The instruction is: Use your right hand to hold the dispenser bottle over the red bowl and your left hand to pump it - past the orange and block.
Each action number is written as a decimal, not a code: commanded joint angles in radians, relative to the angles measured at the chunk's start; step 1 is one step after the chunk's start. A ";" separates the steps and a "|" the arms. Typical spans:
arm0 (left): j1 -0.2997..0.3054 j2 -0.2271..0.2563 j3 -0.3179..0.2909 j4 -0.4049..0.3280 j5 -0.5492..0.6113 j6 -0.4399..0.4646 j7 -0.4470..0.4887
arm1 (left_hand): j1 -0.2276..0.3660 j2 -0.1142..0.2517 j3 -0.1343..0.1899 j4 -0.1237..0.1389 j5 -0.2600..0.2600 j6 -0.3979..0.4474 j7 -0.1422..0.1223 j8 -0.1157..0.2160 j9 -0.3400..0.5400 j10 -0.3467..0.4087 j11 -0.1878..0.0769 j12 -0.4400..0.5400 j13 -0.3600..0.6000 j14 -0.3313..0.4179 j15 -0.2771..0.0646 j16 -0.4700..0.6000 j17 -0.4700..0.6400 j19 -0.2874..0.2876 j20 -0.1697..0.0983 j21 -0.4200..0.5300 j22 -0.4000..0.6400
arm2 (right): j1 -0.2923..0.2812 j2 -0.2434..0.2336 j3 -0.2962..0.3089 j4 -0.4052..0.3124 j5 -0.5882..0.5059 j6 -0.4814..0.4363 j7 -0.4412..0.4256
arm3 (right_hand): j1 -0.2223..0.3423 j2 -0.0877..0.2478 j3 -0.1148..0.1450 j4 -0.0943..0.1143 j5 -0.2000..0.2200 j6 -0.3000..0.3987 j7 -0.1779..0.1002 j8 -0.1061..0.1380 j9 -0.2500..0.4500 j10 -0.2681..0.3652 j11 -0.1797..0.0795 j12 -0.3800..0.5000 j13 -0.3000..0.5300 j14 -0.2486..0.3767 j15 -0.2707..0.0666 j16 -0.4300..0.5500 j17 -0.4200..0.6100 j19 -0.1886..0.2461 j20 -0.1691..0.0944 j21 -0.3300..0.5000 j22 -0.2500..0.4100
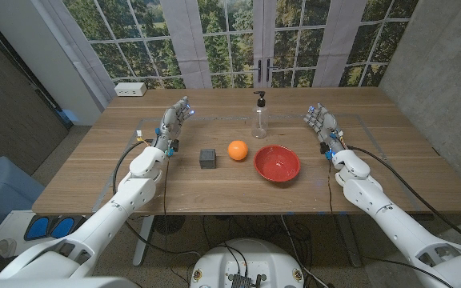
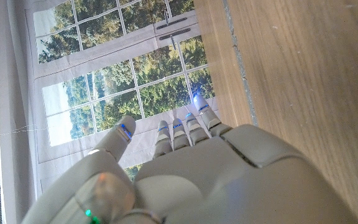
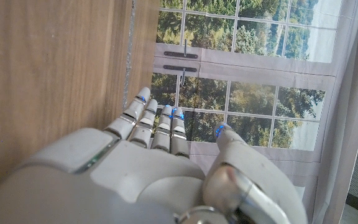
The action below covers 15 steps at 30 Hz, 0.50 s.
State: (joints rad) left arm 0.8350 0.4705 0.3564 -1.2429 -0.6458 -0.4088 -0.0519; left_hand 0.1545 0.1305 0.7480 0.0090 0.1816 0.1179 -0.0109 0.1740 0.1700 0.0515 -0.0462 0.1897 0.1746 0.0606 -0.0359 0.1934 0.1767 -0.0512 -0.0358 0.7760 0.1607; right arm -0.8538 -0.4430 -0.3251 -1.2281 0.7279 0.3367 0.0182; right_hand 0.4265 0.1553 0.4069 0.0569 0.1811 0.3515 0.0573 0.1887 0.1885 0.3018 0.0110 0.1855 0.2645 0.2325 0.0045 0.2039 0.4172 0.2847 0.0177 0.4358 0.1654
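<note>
The clear plastic dispenser bottle with a black pump [image 1: 259, 117] stands upright on the wooden bench [image 1: 214, 188], just behind the shiny red bowl [image 1: 277, 163]. Left of the bowl sit the round orange [image 1: 238, 150] and a small dark grey block [image 1: 207, 158]. The left hand [image 1: 173, 122] and right hand [image 1: 323, 125] wait at opposite sides, fingers extended and holding nothing.

I see a matt wooden table [image 1: 214, 184] with visible grain. The dispenser bottle [image 1: 259, 120] looks like clear plastic, the red bowl [image 1: 277, 163] glossy, the orange [image 1: 238, 150] dimpled matt, the block [image 1: 207, 158] dull grey. My hands [image 2: 229, 180] are smooth pale plastic.
</note>
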 commanded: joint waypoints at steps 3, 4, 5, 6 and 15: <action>-0.003 0.001 -0.001 -0.003 -0.004 0.004 -0.002 | -0.005 0.027 0.002 -0.006 0.002 0.001 -0.002 0.006 0.003 0.001 0.001 0.001 0.002 0.000 -0.023 0.001 0.003 0.012 -0.020 -0.004 0.002 | 0.020 -0.009 -0.016 0.004 -0.036 -0.004 -0.009 | 0.013 -0.018 0.003 -0.042 0.006 -0.006 0.015 0.005 0.003 0.006 0.014 0.012 -0.003 0.012 0.017 0.016 -0.001 0.008 0.039 -0.009 0.008; -0.002 -0.002 -0.002 -0.001 -0.004 -0.001 0.000 | -0.005 0.027 0.002 -0.006 0.002 0.001 -0.003 0.006 0.003 0.001 0.001 0.001 0.002 0.002 -0.023 0.001 0.003 0.013 -0.019 -0.004 0.002 | 0.021 -0.016 -0.020 0.000 -0.046 -0.007 -0.012 | 0.017 -0.022 0.004 -0.048 0.008 -0.006 0.016 0.006 0.003 0.007 0.014 0.012 -0.004 0.013 0.016 0.017 -0.002 0.010 0.042 -0.010 0.008; -0.003 -0.001 -0.001 -0.002 -0.003 0.001 -0.001 | -0.006 0.026 0.001 -0.007 0.002 0.002 -0.003 0.006 0.003 0.004 0.002 0.002 0.002 0.002 -0.023 0.002 0.003 0.015 -0.018 -0.005 0.002 | 0.020 -0.020 -0.023 -0.007 -0.052 -0.013 -0.018 | 0.023 -0.028 0.004 -0.059 0.010 -0.007 0.017 0.006 0.003 0.007 0.015 0.012 -0.005 0.013 0.017 0.017 -0.003 0.010 0.046 -0.011 0.008; -0.003 0.003 0.000 -0.005 -0.003 0.008 -0.003 | -0.006 0.027 0.002 -0.007 0.002 0.003 -0.003 0.007 0.003 0.006 0.001 0.003 0.002 0.003 -0.023 0.002 0.003 0.017 -0.018 -0.005 0.002 | 0.020 -0.021 -0.026 -0.008 -0.058 -0.011 -0.018 | 0.028 -0.034 0.005 -0.068 0.012 -0.008 0.014 0.007 0.003 0.004 0.013 0.012 -0.006 0.013 0.014 0.018 -0.003 0.011 0.049 -0.013 0.009; -0.002 0.006 0.002 -0.013 -0.005 0.013 -0.010 | -0.007 0.031 0.004 -0.008 0.003 0.008 -0.001 0.008 0.003 0.011 0.002 0.005 0.002 0.008 -0.022 0.003 0.003 0.025 -0.013 -0.010 0.003 | 0.031 -0.049 -0.059 -0.022 -0.111 -0.038 -0.018 | 0.042 -0.062 -0.001 -0.109 0.017 -0.017 0.012 0.007 0.004 0.000 0.014 0.012 -0.011 0.007 0.009 0.019 -0.007 0.019 0.050 -0.020 0.010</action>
State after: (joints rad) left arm 0.8336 0.4712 0.3559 -1.2473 -0.6486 -0.4043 -0.0545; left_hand 0.1545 0.1304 0.7497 0.0074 0.1816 0.1180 -0.0109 0.1779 0.1699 0.0515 -0.0463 0.1897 0.1745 0.0607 -0.0359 0.1934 0.1768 -0.0351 -0.0304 0.7682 0.1605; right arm -0.8341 -0.4642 -0.3533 -1.2340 0.6673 0.3275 0.0043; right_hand 0.4701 0.1115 0.4046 -0.0415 0.1932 0.3389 0.0697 0.1887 0.1884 0.3017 0.0217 0.1925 0.2506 0.2324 0.0105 0.2140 0.4078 0.2961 0.0720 0.4174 0.1705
